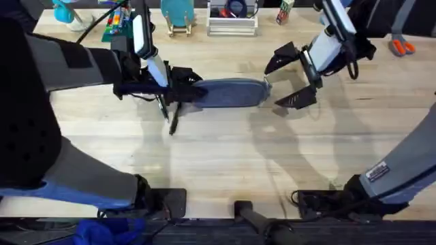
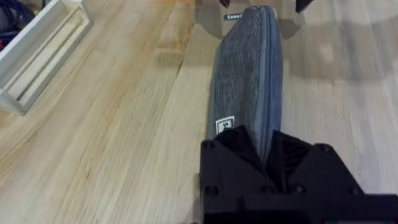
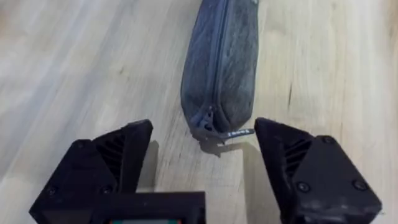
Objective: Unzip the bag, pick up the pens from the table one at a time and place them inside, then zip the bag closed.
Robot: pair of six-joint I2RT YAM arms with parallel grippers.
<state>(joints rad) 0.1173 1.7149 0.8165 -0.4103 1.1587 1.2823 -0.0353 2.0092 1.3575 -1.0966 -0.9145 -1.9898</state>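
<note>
The blue-grey fabric pencil pouch (image 1: 228,93) is held up above mid-counter, zipper closed. Its one end is clamped by the left pincer (image 2: 268,163); the right pincer (image 3: 202,165) is spread wide around the other end's zipper pull (image 3: 237,133). The light wooden counter (image 1: 225,156) is grained.

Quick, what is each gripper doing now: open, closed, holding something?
Left gripper: closed on one end of the pencil pouch.
Right gripper: open, holding nothing, its fingers either side of the pouch's zipper pull.
</note>
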